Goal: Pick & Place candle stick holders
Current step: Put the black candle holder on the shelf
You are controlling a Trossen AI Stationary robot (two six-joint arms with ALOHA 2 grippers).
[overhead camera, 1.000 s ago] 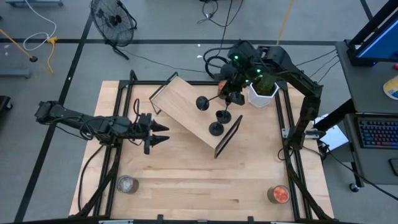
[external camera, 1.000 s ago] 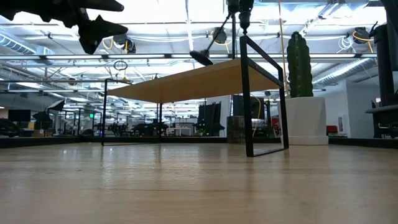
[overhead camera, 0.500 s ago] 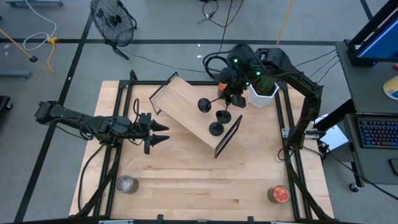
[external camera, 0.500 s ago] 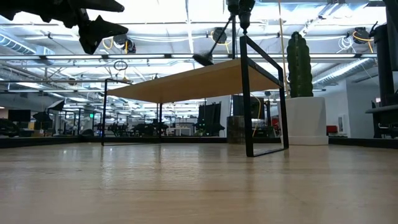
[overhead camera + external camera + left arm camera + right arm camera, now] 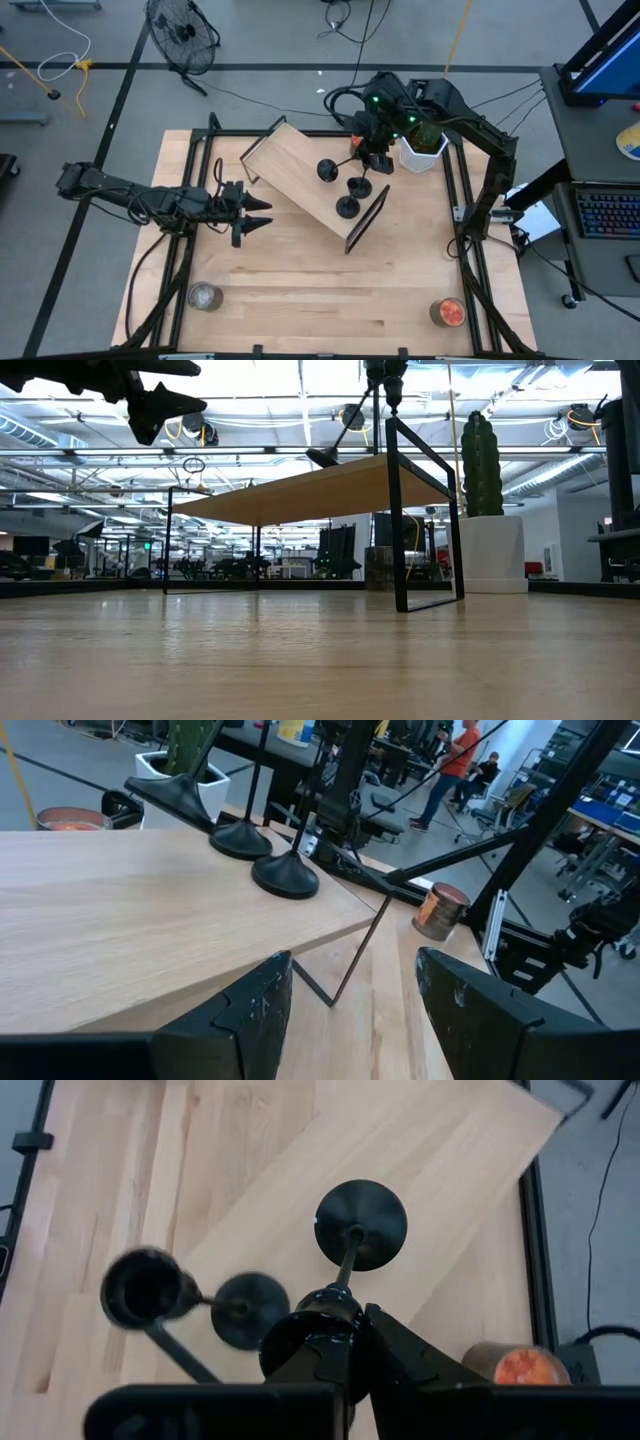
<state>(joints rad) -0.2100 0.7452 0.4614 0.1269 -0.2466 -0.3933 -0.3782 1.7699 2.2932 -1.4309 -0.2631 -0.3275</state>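
Three black candle stick holders are at a small wooden shelf point(image 5: 300, 160) that stands slantwise on the table. Two stand upright on their round bases point(image 5: 359, 186) point(image 5: 347, 207) near the shelf's right end. My right gripper point(image 5: 373, 155) is above the shelf's far right part, shut on the third holder point(image 5: 340, 163), which is tilted. My left gripper point(image 5: 262, 212) is open and empty, hovering to the left of the shelf's near side; its fingers show apart in the left wrist view point(image 5: 355, 1005). My right gripper pinches the tilted holder at its cup end point(image 5: 330, 1302); the fingers themselves hide the exact spot. The stem point(image 5: 346, 1265) slants down from the gripper toward the table's left. The round base point(image 5: 322, 457) hangs tipped just over the shelf top; I cannot tell whether it touches.
A white pot with a cactus point(image 5: 422, 148) stands just to the right of my right gripper. An orange-filled jar point(image 5: 515, 1365) sits by the shelf's far side, another point(image 5: 450, 312) at the near right, and a silvery-grey jar point(image 5: 205, 296) at the near left.
My right gripper has edged slightly toward the table's left and down with the tilted holder, whose base has come a little closer to the shelf top.
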